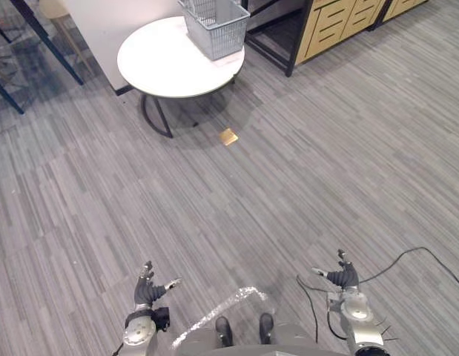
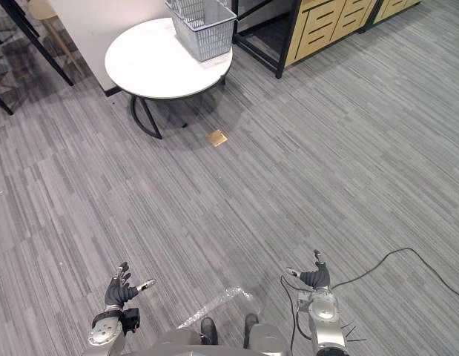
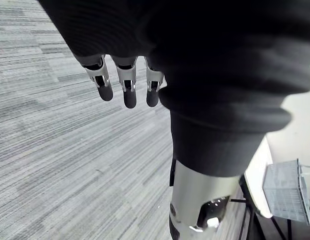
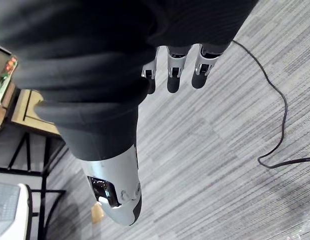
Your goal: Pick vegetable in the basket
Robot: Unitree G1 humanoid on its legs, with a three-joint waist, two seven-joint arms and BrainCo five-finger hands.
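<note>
A grey wire basket (image 1: 216, 26) stands at the far edge of a round white table (image 1: 166, 63) well ahead of me; I cannot see anything inside it. My left hand (image 1: 146, 291) hangs low at the bottom left over the floor, fingers relaxed, holding nothing. My right hand (image 1: 343, 277) hangs at the bottom right, likewise open and empty. The left wrist view shows straight fingers (image 3: 125, 87) above the carpet, with the basket (image 3: 286, 191) far off. In the right wrist view the fingers (image 4: 175, 70) are also straight.
Grey striped carpet lies between me and the table. A small brass floor plate (image 1: 228, 136) sits just in front of the table. A wooden drawer cabinet (image 1: 340, 21) on a black frame stands to the right of the table, dark chair legs (image 1: 36, 37) to its left.
</note>
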